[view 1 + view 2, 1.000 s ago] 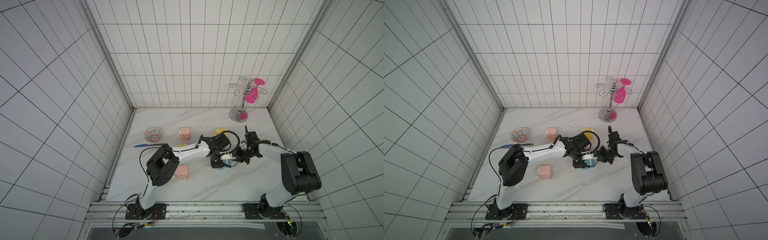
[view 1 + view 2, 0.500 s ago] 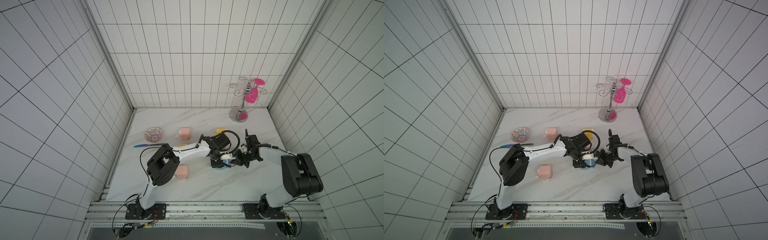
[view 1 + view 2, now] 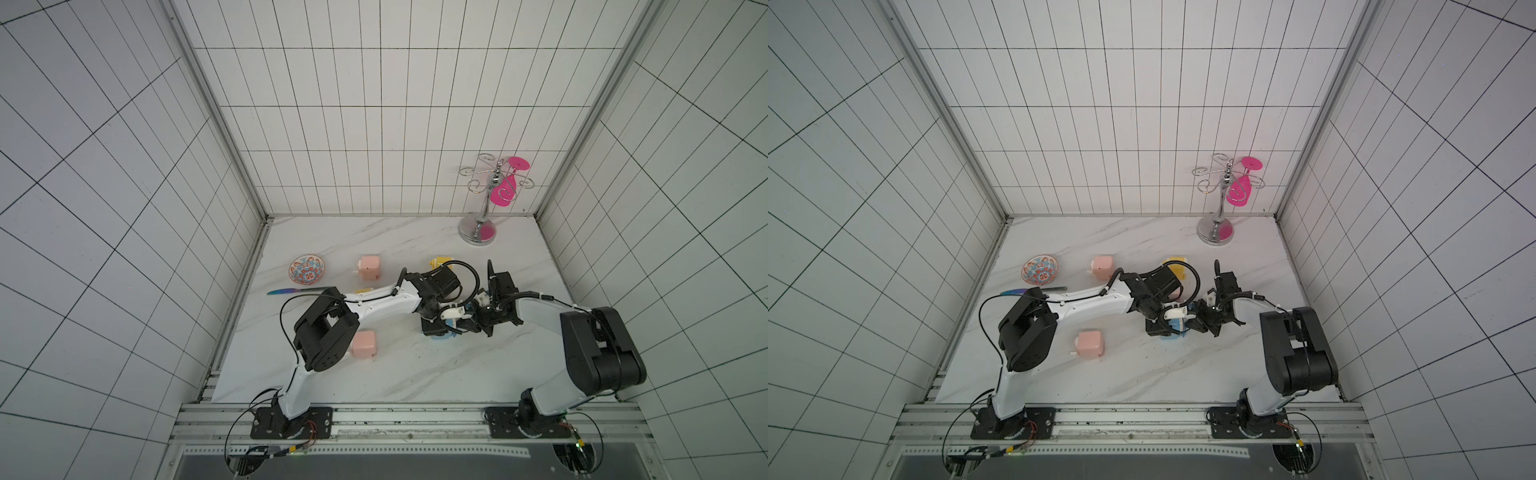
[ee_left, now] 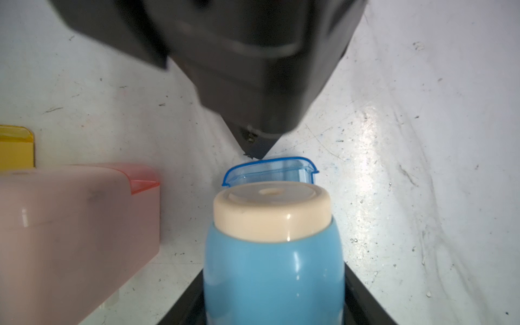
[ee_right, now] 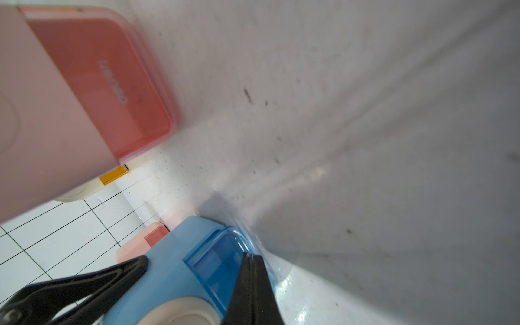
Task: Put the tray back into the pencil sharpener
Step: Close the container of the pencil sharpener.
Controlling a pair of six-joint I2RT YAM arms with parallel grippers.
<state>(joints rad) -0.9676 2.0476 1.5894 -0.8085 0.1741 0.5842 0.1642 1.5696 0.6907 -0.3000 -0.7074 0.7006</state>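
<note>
Marble tabletop bears a sharpener; wrist views alone resolve its tray.

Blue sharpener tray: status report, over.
Left gripper clamped on blue sharpener. Right gripper shut, tip against tray. Tray in slot, rim protruding. Pink sharpener alongside, not touching.

Glossy plastic pencil sharpener, translucent tray

Sharpener is seen lt blue w/ cream cap; tray clear blue; bench white, grey-veined; bowl orange/blue patterned.
</note>
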